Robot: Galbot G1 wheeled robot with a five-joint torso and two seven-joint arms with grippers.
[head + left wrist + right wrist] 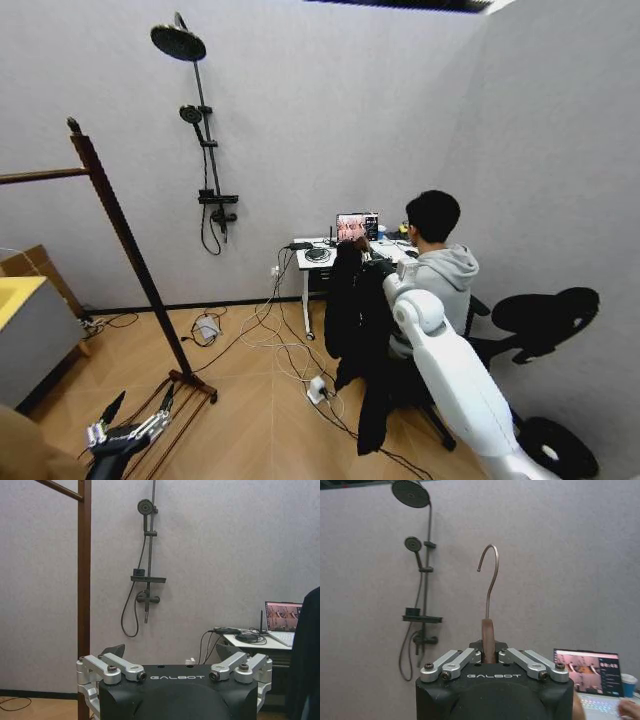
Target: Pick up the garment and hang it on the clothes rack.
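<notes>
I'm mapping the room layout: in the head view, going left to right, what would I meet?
Left gripper → clothes rack post → wall shower → black garment held up by the right arm → seated person.

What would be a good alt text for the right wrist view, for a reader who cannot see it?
The right hand is shut on the brown neck of a hanger, whose metal hook stands up before a grey wall. A dark shower set hangs on the wall, and an open laptop sits at the edge.
</notes>
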